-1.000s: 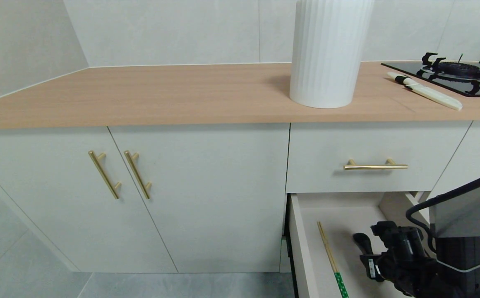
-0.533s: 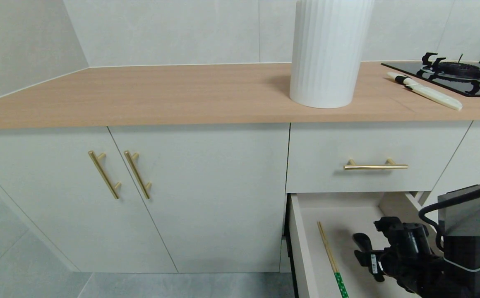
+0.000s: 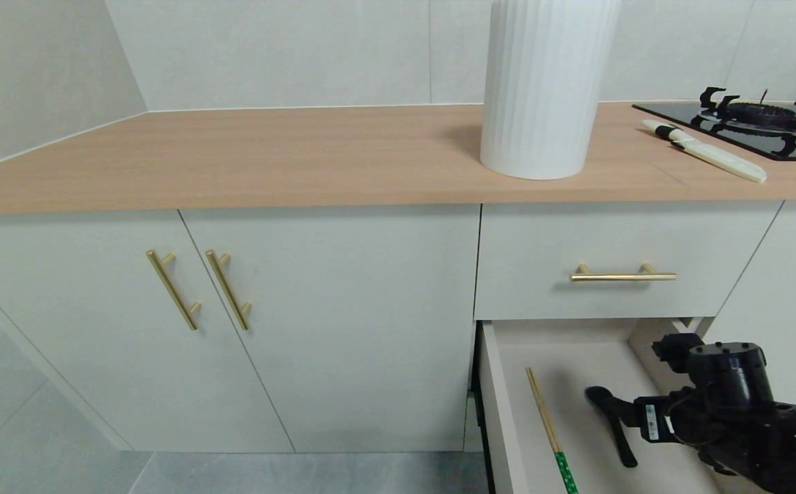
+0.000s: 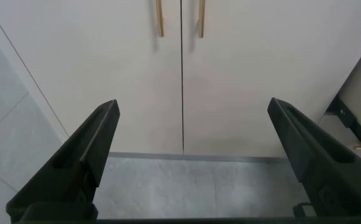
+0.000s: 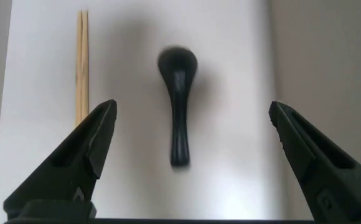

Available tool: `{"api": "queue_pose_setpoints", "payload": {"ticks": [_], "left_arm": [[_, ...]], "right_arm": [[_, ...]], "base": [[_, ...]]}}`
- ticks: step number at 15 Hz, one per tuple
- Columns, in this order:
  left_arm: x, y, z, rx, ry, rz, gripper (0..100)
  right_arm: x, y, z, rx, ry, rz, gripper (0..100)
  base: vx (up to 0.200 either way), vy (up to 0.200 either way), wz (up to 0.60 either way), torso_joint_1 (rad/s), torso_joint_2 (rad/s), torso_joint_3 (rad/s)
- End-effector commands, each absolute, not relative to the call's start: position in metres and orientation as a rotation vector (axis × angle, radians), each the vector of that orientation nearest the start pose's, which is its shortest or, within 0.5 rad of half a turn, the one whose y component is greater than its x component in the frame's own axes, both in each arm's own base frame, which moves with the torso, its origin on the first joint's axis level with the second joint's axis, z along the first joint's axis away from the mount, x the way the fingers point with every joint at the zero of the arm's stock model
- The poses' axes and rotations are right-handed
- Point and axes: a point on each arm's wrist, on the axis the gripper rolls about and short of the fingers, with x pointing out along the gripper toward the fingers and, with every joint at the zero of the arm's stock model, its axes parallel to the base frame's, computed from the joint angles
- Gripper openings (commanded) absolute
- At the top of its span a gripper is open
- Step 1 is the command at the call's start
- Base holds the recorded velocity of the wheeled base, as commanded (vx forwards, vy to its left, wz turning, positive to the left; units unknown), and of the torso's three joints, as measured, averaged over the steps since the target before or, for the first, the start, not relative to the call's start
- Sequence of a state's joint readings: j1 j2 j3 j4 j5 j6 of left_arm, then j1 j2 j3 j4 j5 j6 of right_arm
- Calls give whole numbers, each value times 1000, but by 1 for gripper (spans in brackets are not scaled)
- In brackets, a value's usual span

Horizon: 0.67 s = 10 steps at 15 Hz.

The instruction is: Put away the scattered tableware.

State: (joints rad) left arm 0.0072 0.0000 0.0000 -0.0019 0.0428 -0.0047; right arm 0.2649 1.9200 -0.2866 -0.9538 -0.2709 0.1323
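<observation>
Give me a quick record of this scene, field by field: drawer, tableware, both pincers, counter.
Drawers: lower drawer open, upper drawer shut
In drawer: chopsticks and black spoon, lying apart
Right pincer: open, above the spoon
Left pincer: open, facing the cabinet doors
Counter: knife near the stove, white ribbed container

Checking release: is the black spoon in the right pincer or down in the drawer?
In the drawer: the spoon lies on its floor beside the chopsticks; right pincer open, not touching it.
</observation>
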Motion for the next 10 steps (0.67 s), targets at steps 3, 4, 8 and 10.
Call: {"api": "queue_pose_setpoints", "payload": {"ticks": [3, 4, 8, 10], "left_arm": [[-23, 1, 76, -6, -2, 51, 100], [-23, 1, 76, -6, -2, 51, 100], [-23, 1, 76, -8, -3, 51, 100], [-23, 1, 76, -8, -2, 51, 100]], "right_arm": [[205, 52, 117, -25, 613, 10, 100], [196, 54, 130, -37, 650, 28, 100], [168, 59, 157, -34, 735, 129, 100], [163, 60, 158, -46, 762, 140, 100]], "base": [[0, 0, 0, 0, 0, 0], [0, 0, 0, 0, 0, 0], [-100, 0, 0, -2, 0, 1], [-200, 0, 0, 7, 0, -2]]}}
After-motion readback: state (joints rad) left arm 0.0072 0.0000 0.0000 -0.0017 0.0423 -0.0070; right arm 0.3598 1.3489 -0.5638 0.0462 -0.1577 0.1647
